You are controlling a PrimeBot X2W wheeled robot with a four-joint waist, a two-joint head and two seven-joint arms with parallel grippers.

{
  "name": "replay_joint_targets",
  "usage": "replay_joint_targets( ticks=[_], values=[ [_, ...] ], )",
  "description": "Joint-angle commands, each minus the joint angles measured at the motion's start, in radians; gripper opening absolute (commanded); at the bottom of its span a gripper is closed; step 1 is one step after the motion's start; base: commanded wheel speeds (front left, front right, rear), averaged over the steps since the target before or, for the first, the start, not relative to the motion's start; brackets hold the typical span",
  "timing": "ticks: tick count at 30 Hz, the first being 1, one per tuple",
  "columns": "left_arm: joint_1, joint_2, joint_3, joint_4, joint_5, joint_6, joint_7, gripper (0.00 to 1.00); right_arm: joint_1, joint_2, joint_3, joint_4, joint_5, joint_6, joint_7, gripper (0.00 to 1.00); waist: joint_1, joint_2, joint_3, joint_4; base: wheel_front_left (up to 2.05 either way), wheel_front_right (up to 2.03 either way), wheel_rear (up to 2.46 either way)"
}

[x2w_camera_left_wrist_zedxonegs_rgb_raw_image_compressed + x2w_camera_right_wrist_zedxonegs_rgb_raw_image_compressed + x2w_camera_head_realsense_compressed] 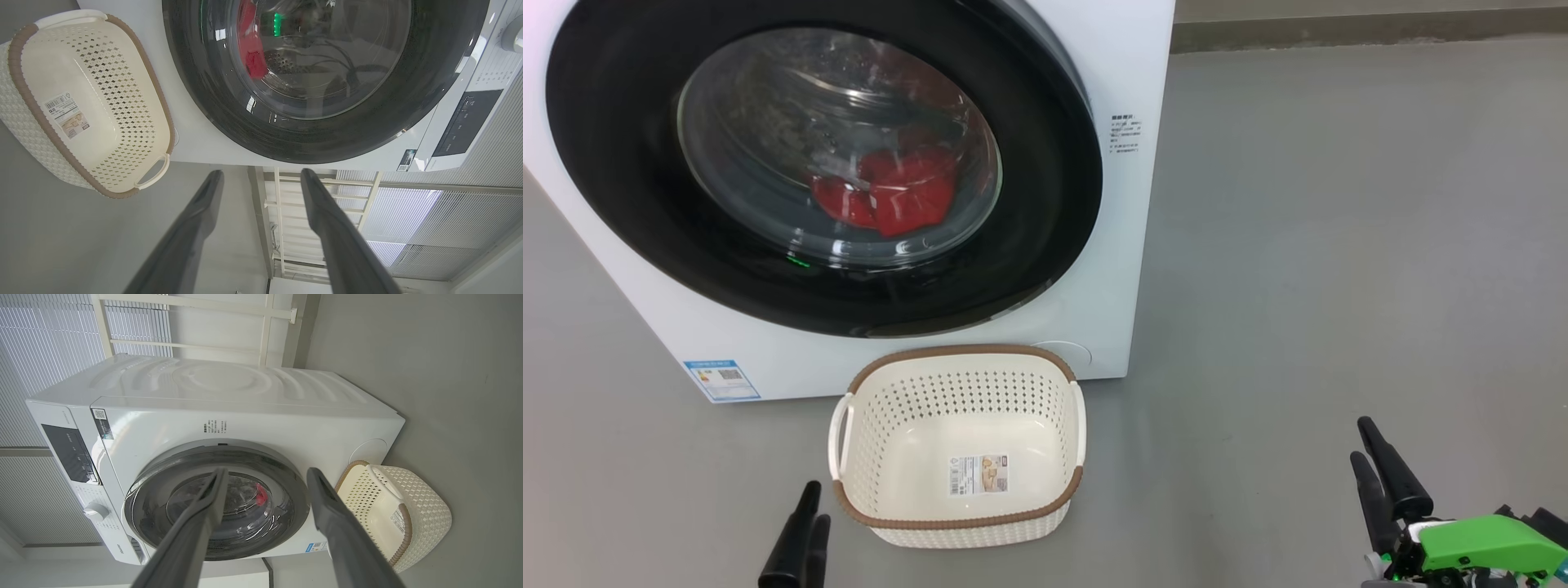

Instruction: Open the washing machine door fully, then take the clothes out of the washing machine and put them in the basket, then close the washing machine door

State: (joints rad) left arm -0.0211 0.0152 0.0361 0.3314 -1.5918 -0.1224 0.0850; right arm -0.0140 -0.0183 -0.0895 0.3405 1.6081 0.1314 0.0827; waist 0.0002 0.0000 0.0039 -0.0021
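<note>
The white washing machine (pixel 907 359) stands at the upper left, its round black-rimmed door (pixel 1045 188) lying against its front. Behind the glass I see red clothes (pixel 886 196) low in the drum, and again in the wrist views (pixel 251 49) (pixel 261 494). The cream basket (pixel 956 392) sits empty on the floor just before the machine, label on its bottom. My left gripper (pixel 815 502) hangs beside the basket's left front corner, open with nothing held (pixel 261 173). My right gripper (pixel 1361 441) is far to the right over bare floor, also open and empty (pixel 267 471).
Grey floor (pixel 1339 245) stretches right of the machine to a dark baseboard (pixel 1364 33). The machine's black control panel (pixel 71 453) and dial (pixel 96 511) sit on its upper front. A white frame and window blinds (pixel 408 212) stand behind the machine.
</note>
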Motion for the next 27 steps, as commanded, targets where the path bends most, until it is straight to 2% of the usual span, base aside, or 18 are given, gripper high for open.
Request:
replay_joint_targets(
  ticks=[1, 11, 27],
  values=[
    [-0.045, 0.015, -0.004, -0.022, 0.012, -0.001, -0.010, 1.00, -0.050, -0.013, 0.010, -0.028, -0.015, 0.000, -0.010, 1.00, -0.0001, 0.0000, 0.001, 0.000, 0.00, 0.00, 0.00],
    [-0.068, 0.025, -0.028, -0.023, 0.098, -0.002, -0.044, 1.00, -0.076, -0.023, 0.045, -0.020, -0.075, 0.000, -0.045, 1.00, -0.0001, 0.0000, 0.002, -0.002, 0.00, 0.00, 0.00],
    [-0.089, 0.016, -0.019, -0.036, 0.320, -0.002, -0.088, 1.00, -0.108, -0.016, 0.061, -0.018, -0.292, 0.000, -0.089, 1.00, -0.0001, 0.0000, 0.007, -0.004, 0.00, 0.00, 0.00]
  ],
)
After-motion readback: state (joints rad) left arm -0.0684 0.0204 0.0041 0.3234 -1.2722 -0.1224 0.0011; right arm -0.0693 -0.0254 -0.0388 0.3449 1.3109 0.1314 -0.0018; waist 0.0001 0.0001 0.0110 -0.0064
